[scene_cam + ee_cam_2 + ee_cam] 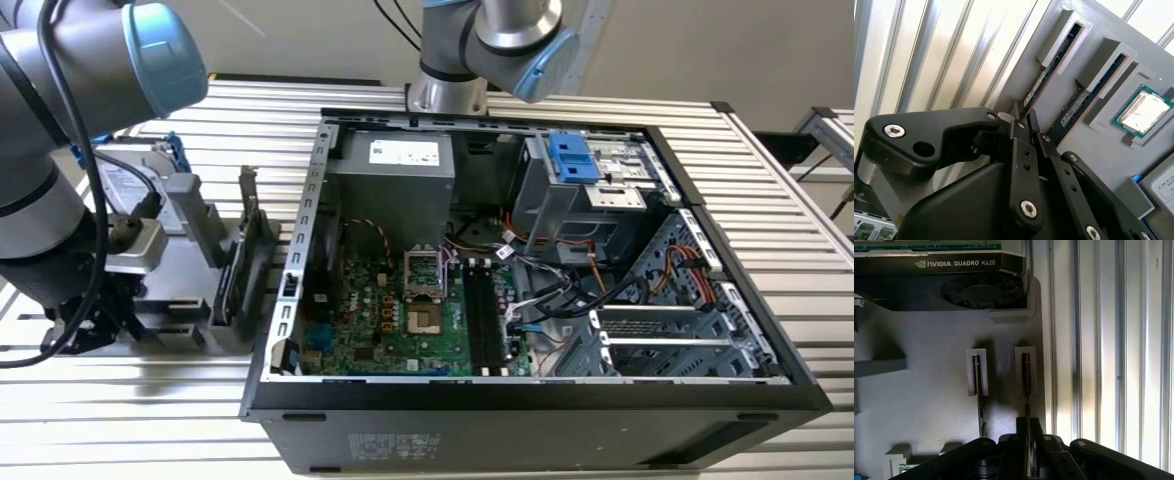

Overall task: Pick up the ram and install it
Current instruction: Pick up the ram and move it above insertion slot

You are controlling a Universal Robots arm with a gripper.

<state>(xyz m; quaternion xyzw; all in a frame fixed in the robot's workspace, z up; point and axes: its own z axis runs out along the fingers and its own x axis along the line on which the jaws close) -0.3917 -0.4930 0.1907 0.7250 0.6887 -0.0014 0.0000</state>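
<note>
the claw (1024,115) is closed down narrow, its two black fingertips (1017,109) on either side of the near end of the ram (1026,382). the gap between them looks no wider than the stick, so i judge it is pinching the ram, though the contact itself is partly hidden by the claw's own body.

the ram stands on edge in the outermost slot of a grey holder (929,390), just beside the holder's edge and the ribbed table (1104,340). it does not look lifted; its far end sits inside the raised slot guide. a second stick (977,385) stands in the next slot, parallel and untouched. beyond that, in the second wrist view, a square chip (1143,111) lies flat in its own recess, and in the first wrist view a graphics card (954,287) sits at the holder's far side.

farther off, in the exterior view, the open case (534,405) lies on its side, close beside the holder, with the green board (387,320) exposed and the long black ram sockets (486,320) looking empty.

so the reach and the grasp seem done; the lift out and the install are not.
</note>
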